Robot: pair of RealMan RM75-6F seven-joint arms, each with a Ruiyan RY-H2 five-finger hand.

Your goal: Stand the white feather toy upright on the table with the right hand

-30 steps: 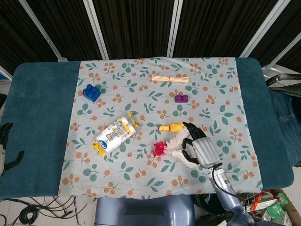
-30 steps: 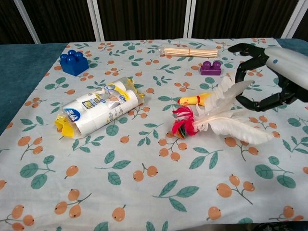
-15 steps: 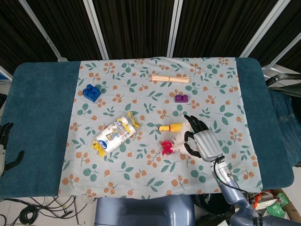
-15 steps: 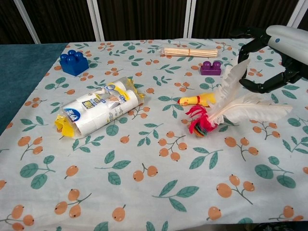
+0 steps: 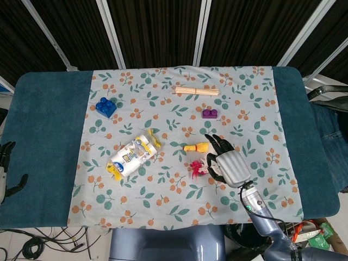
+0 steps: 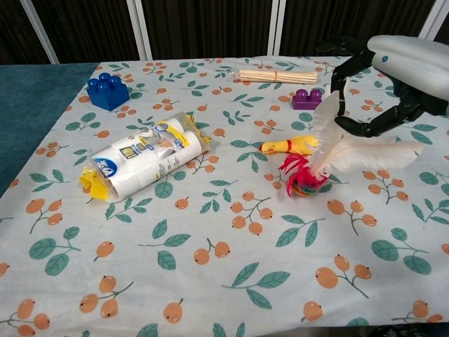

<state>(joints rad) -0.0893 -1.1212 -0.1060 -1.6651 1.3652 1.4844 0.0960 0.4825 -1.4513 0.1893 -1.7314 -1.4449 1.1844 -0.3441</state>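
The white feather toy (image 6: 330, 140) has long white feathers above a red and multicoloured base (image 6: 303, 181) that rests on the floral cloth. It leans to the right, its feathers running up into my right hand (image 6: 400, 77). That hand grips the feathers with dark fingers (image 6: 351, 126) curled round them. In the head view my right hand (image 5: 228, 166) covers nearly all the feathers and only the red base (image 5: 197, 167) shows to its left. My left hand (image 5: 6, 163) hangs at the table's far left edge, fingers apart, holding nothing.
A yellow rubber chicken (image 6: 287, 146) lies just behind the toy's base. A purple brick (image 6: 307, 98) and a bundle of wooden sticks (image 6: 276, 75) lie further back. A tissue pack (image 6: 144, 161) and a blue brick (image 6: 109, 91) sit to the left.
My right hand rose, moving left. The toy went from lying flat to leaning up on its red base, which slid right toward the yellow chicken.
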